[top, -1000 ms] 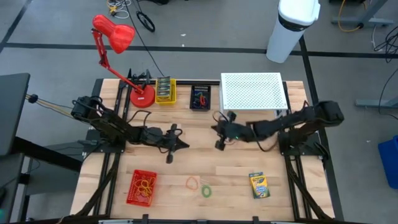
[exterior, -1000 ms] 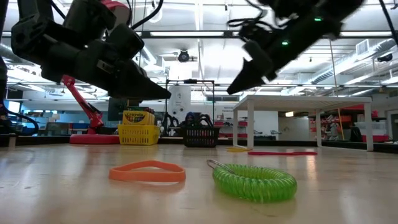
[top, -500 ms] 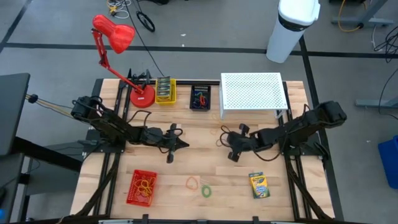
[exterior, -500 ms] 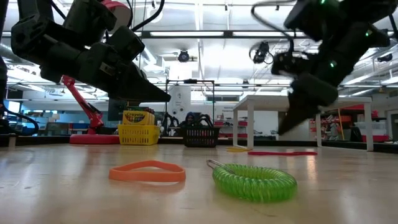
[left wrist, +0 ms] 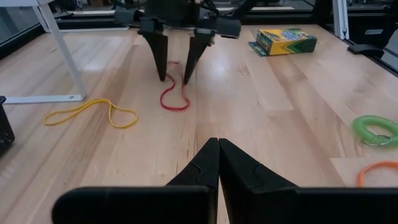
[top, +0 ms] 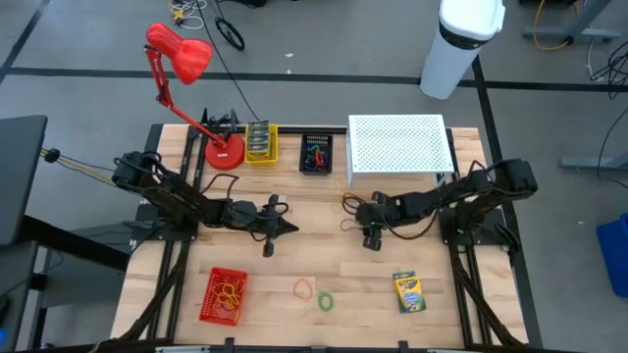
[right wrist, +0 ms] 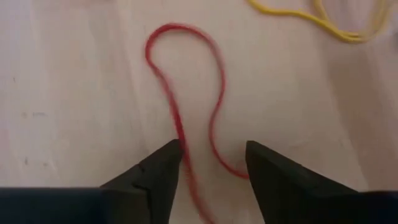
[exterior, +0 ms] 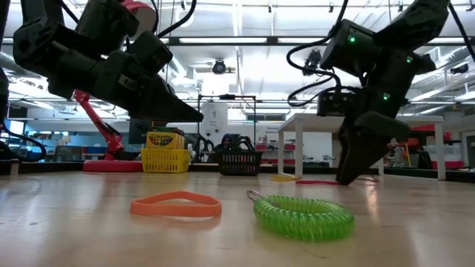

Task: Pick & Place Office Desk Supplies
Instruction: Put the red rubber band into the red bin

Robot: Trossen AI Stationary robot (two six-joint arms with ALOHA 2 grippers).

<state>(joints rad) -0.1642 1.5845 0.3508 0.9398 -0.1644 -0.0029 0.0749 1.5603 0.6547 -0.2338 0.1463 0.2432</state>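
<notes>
A red rubber band (right wrist: 186, 93) lies flat on the wooden table (top: 324, 250), also seen in the left wrist view (left wrist: 175, 99). My right gripper (right wrist: 211, 149) points steeply down over it, open. Its two fingers (left wrist: 163, 59) stand on either side of the band's nearer end, just above the wood. My left gripper (left wrist: 217, 149) hangs shut and empty over the table's left half (top: 292, 230). A yellow rubber band (left wrist: 93, 112) lies beside the red one. A crayon box (top: 408, 291), a green coil loop (exterior: 303, 215) and an orange band (exterior: 176, 205) rest near the front edge.
A white perforated riser (top: 397, 144) stands at the back right. A yellow basket (top: 260, 142), a black basket (top: 316, 154) and a red lamp's base (top: 224, 152) line the far edge. A red basket (top: 224, 294) with bands sits front left.
My right gripper has sunk toward the table and gone a little toward its near edge. It has tipped from a slant to steeply down and has opened over the red rubber band. The band has not moved.
</notes>
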